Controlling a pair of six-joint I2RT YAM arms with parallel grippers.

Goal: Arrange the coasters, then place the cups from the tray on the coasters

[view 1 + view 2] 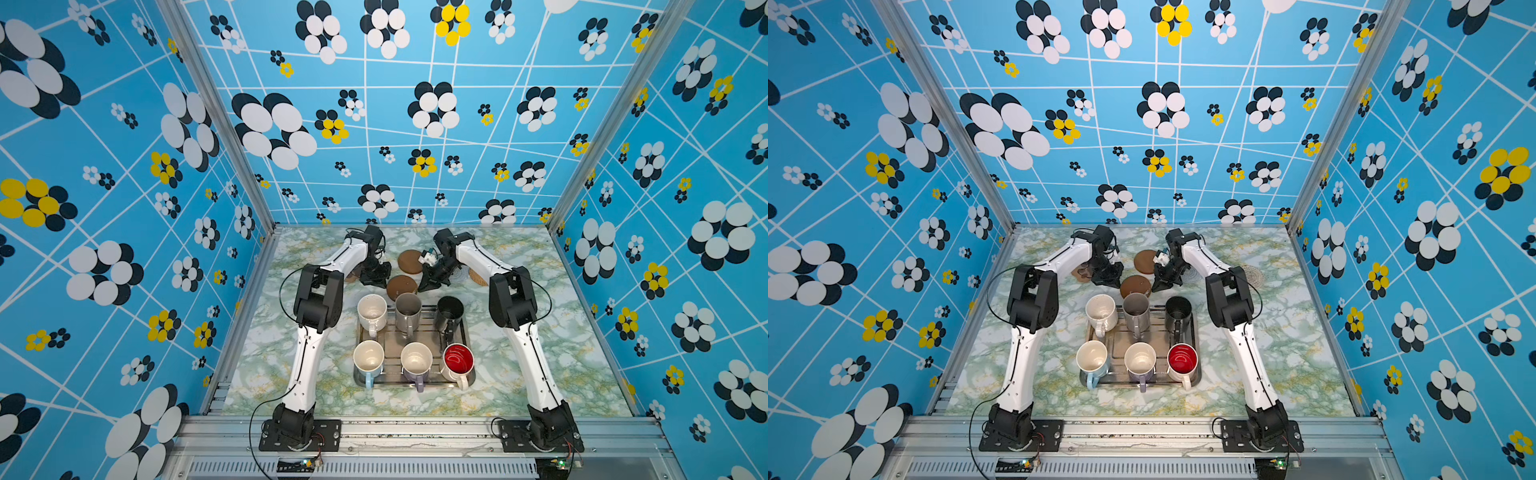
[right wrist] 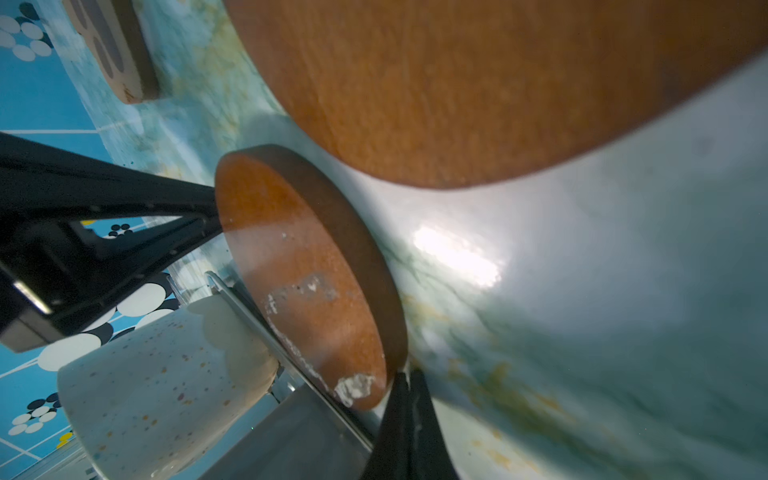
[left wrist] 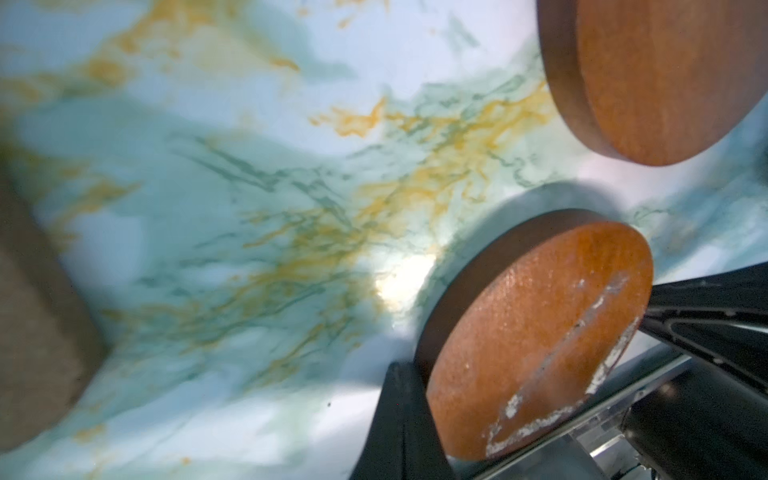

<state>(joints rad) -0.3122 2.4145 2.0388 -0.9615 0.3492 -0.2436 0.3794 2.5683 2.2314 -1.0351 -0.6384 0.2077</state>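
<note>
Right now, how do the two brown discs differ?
The near disc has white scuffs on top; the far disc looks plain. The near disc lies just beyond the tray, by the grey mug; the far disc lies farther back. The shut left tool and right tool flank the near disc, not the far disc. Both are round, brown, flat on the table, with no cup on them.
</note>
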